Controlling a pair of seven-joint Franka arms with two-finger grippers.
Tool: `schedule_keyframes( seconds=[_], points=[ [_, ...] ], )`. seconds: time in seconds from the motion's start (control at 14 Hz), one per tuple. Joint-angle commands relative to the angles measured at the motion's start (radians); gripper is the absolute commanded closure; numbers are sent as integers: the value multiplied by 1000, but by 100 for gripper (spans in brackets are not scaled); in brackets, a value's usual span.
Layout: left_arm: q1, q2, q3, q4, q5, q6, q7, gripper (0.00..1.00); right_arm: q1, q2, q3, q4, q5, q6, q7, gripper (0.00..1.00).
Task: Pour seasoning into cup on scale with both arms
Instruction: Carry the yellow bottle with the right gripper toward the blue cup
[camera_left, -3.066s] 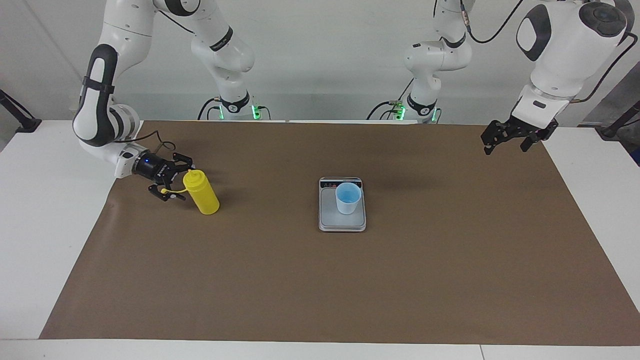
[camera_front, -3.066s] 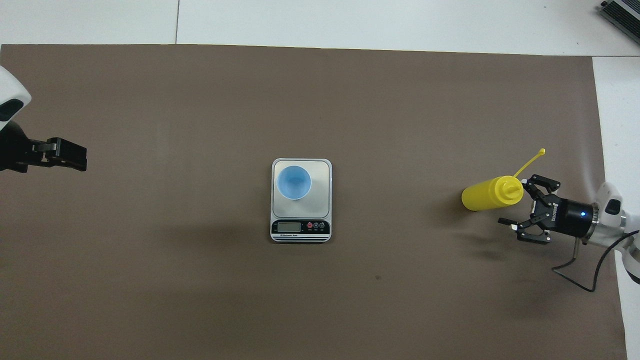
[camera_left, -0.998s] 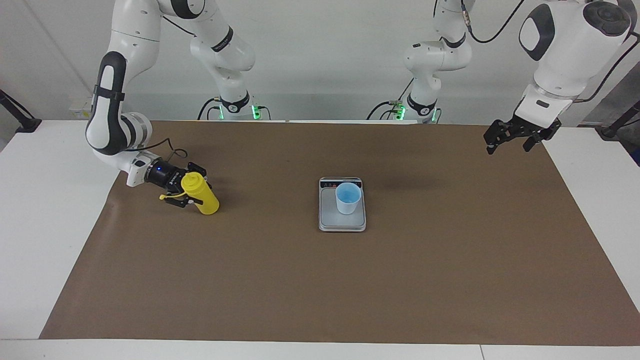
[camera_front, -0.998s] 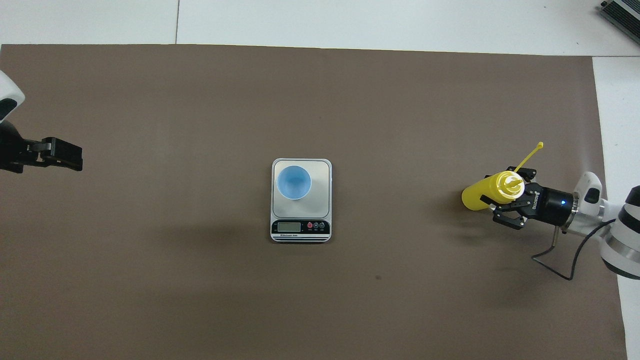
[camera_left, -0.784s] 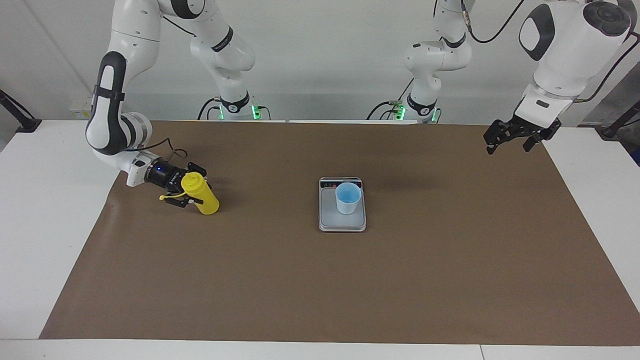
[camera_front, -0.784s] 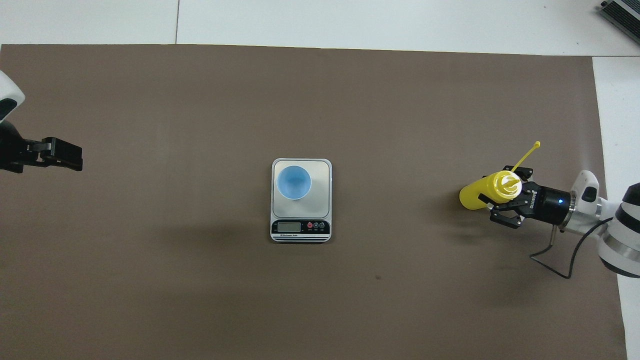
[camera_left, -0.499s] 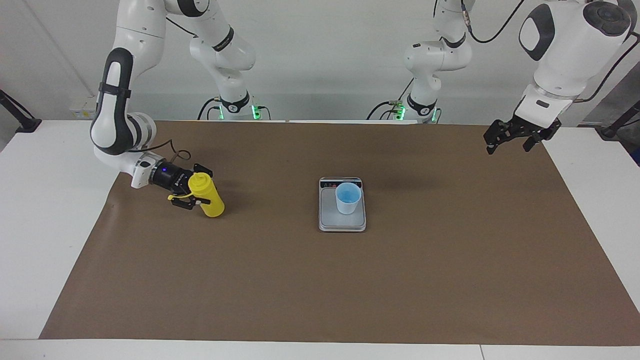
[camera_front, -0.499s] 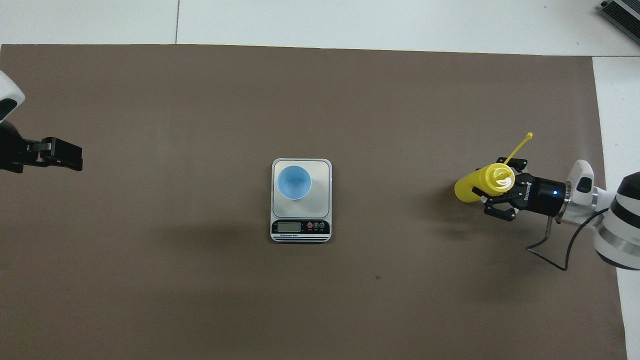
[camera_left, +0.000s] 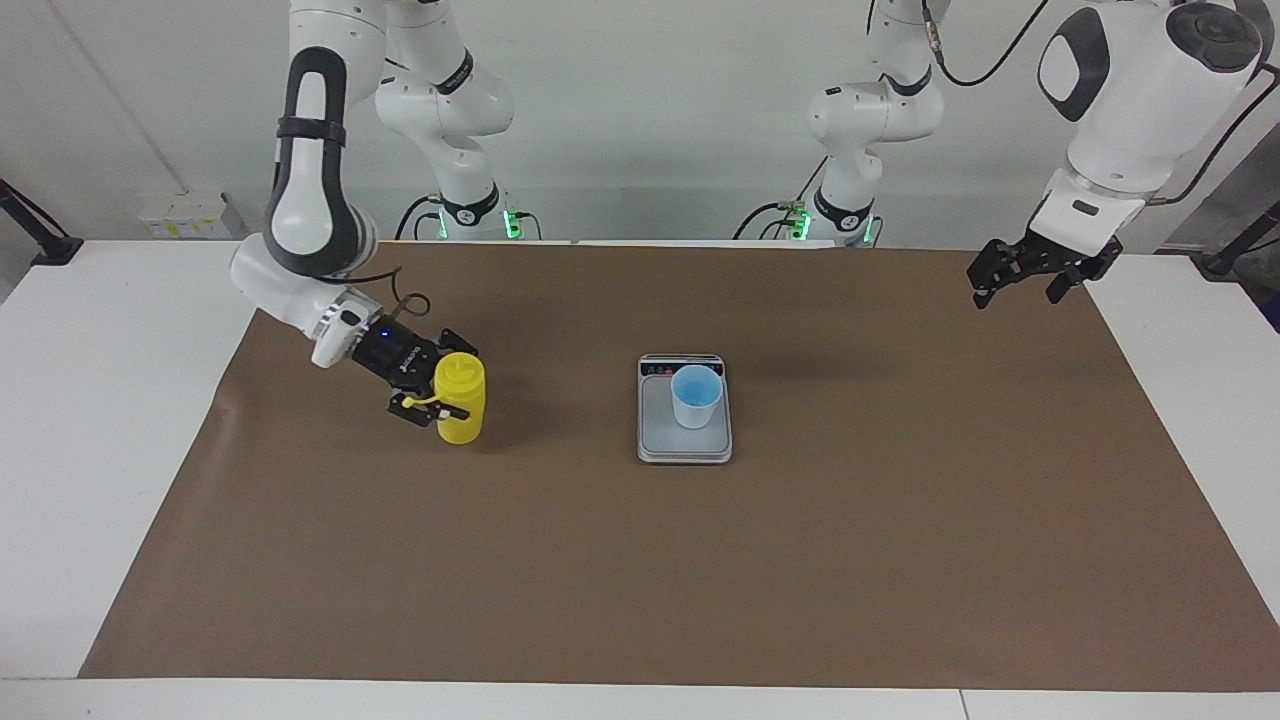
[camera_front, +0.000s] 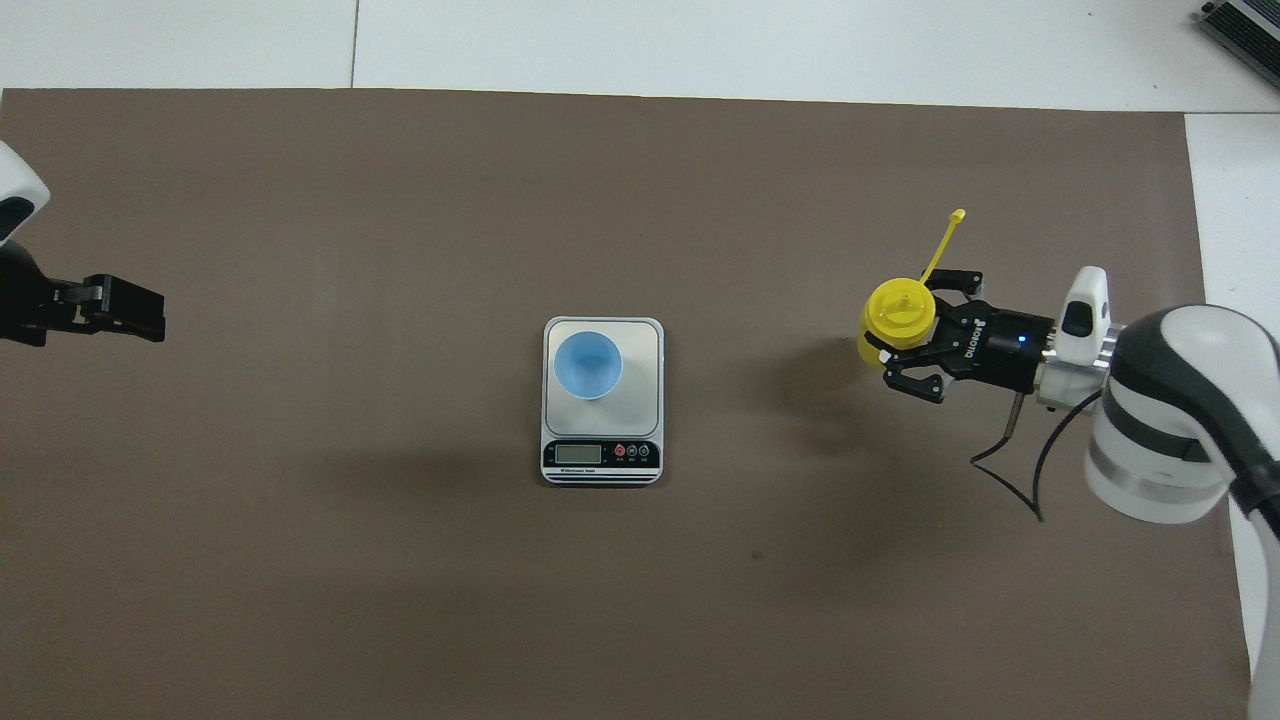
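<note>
The seasoning is a yellow squeeze bottle that now leans slightly, its tethered cap sticking out to the side. My right gripper is shut on its upper body, over the mat toward the right arm's end of the table from the scale. I cannot tell whether the bottle's base touches the mat. The light blue cup stands on the silver scale at mid-table, on the plate away from the display, with the cup open at the top. My left gripper waits open over the mat's edge at the left arm's end.
A brown mat covers most of the white table. The right arm's black cable loops down beside its wrist. A grey device lies at the table's corner farthest from the robots.
The right gripper has carried the bottle toward the scale and tipped it from upright to a slight lean. The right arm's elbow rose. The left arm has not moved.
</note>
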Motion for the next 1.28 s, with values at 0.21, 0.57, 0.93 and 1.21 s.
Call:
schedule_keyframes(
  seconds=[0.21, 0.57, 0.93, 1.21],
  points=[
    [13, -32, -4, -35, -9, 8, 11, 0, 247, 39, -1, 34, 15, 347, 79, 90],
    [13, -32, -4, -35, -9, 8, 11, 0, 413, 73, -5, 49, -45, 536, 197, 90],
    [13, -32, -4, -35, -9, 8, 11, 0, 479, 87, -7, 51, -383, 576, 505, 90],
    [13, -32, -4, -35, -9, 8, 11, 0, 516, 93, -10, 57, -648, 571, 751, 90]
  ],
)
